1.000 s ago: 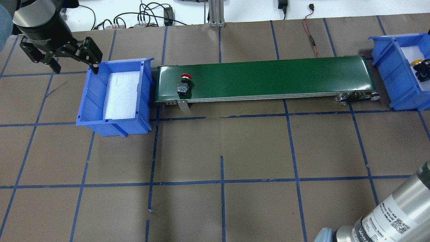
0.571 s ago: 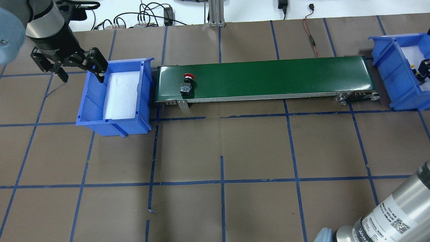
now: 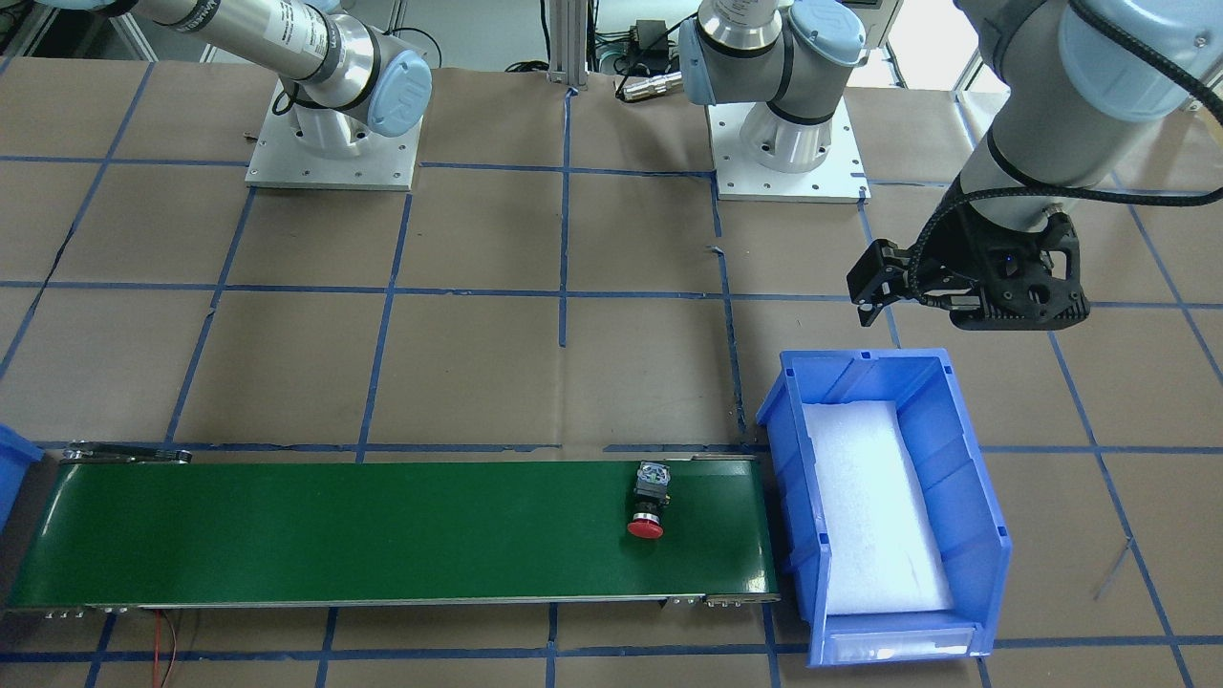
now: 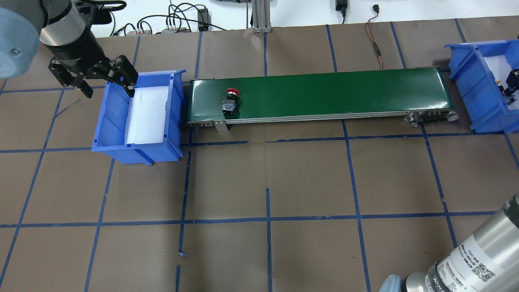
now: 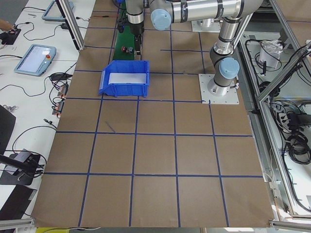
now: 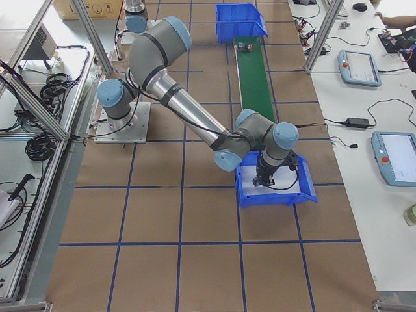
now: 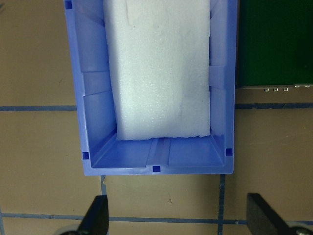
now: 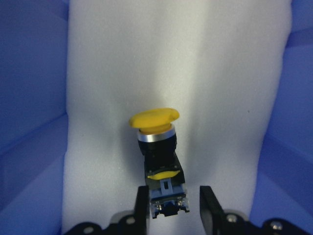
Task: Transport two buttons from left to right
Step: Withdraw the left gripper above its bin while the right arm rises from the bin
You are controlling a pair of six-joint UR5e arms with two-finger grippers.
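Left gripper [image 7: 177,205]: jaws spread wide, empty, held just short of the end wall of the left bin [image 7: 156,169], only white foam [image 7: 159,73] ahead of them. The red button [image 4: 229,102] lies on its side on the green belt [image 4: 324,93], well beyond that bin. Right gripper [image 8: 174,208]: jaws narrow, straddling the base of the yellow button [image 8: 155,142] lying in the right bin [image 8: 29,147], slim gap on one side, contact on the other hard to judge; overhead view cuts these jaws off.

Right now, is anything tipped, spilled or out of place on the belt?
The red button lies on its side on the green belt, cap pointing away from the robot, near the blue bin on the robot's left. Nothing looks spilled or damaged.
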